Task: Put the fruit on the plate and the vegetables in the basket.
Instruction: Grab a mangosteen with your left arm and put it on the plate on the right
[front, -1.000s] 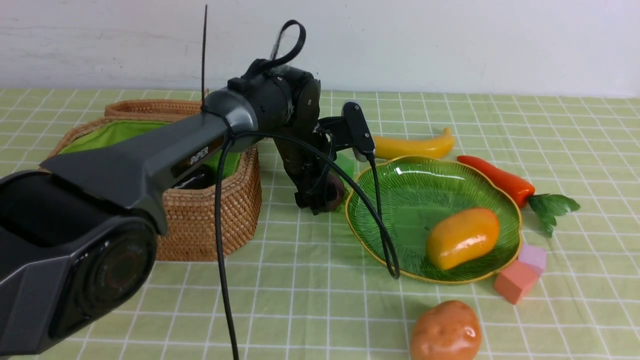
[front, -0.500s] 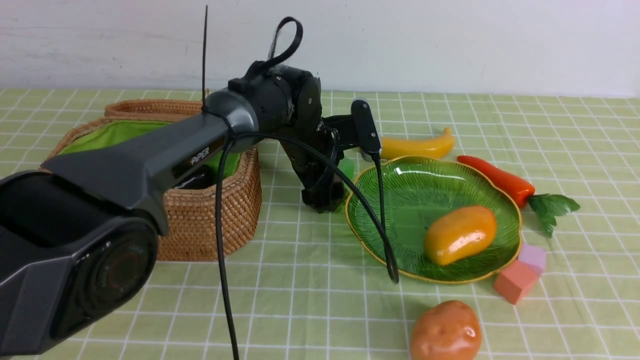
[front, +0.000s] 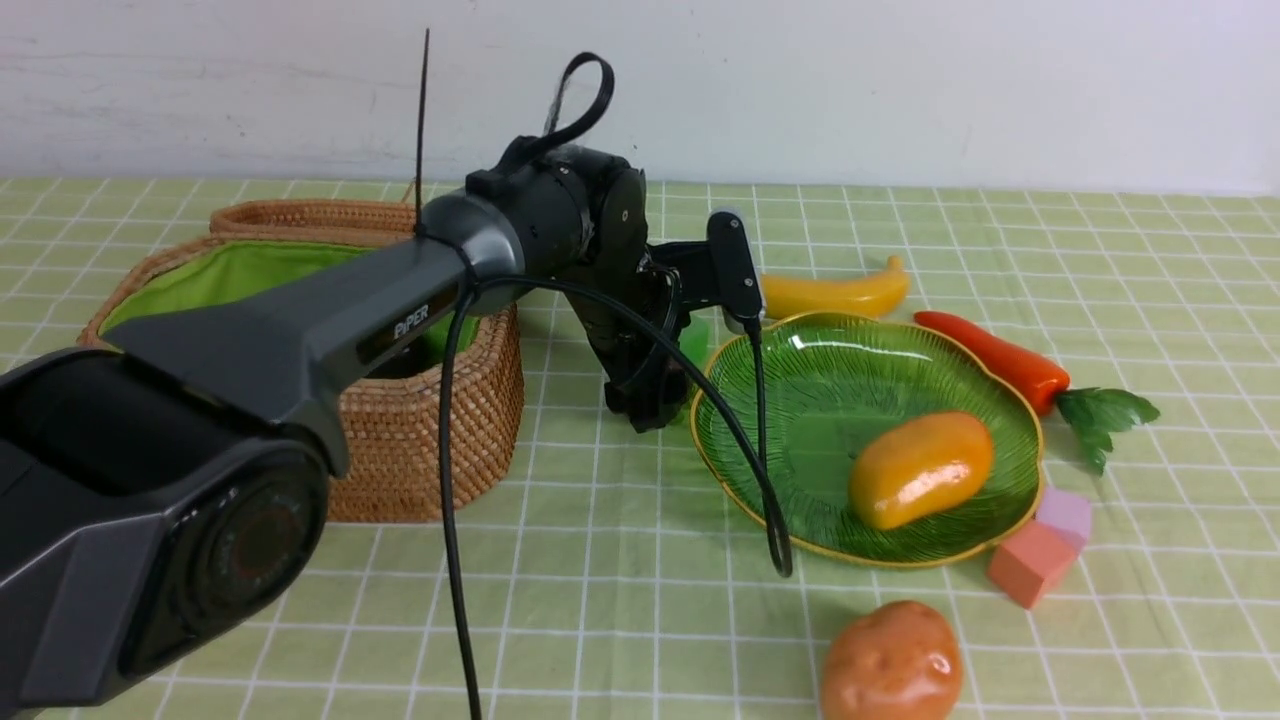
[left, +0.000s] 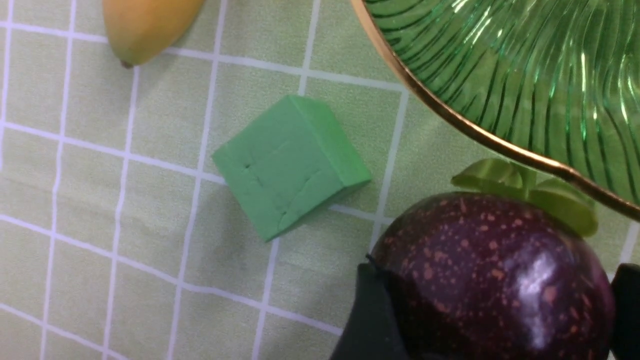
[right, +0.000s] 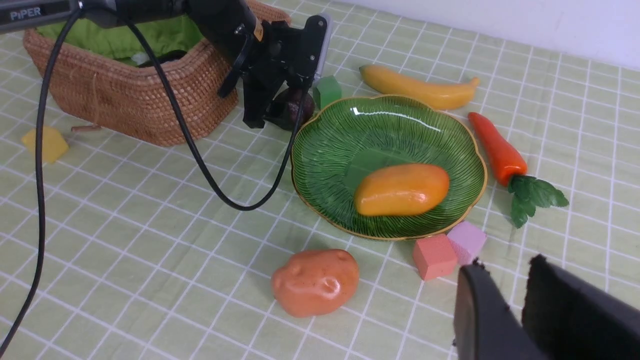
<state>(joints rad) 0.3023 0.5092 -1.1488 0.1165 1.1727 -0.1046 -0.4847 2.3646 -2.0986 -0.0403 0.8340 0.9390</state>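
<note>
My left gripper (front: 650, 400) is shut on the small dark purple fruit (left: 490, 270), just left of the green leaf-shaped plate (front: 800, 400). The fruit's green leaves touch the plate's gold rim (left: 500, 142). The mango (front: 920, 470) lies in the plate. The banana (front: 830, 293) lies behind the plate, the carrot (front: 990, 358) to its right, and the potato (front: 890, 665) in front. The basket (front: 420, 440) stands to the left, with a dark shape inside. My right gripper (right: 505, 265) is partly open and empty, near the table's front right.
A green block (left: 290, 165) sits by the purple fruit. A red block (front: 1030, 562) and a pale purple block (front: 1068, 515) touch the plate's front right rim. A yellow block (right: 45, 144) lies in front of the basket. The left arm's cable (front: 760, 480) hangs over the plate.
My left gripper has shifted a little right, toward the plate's rim, with the purple fruit in it. The other things have not moved.
</note>
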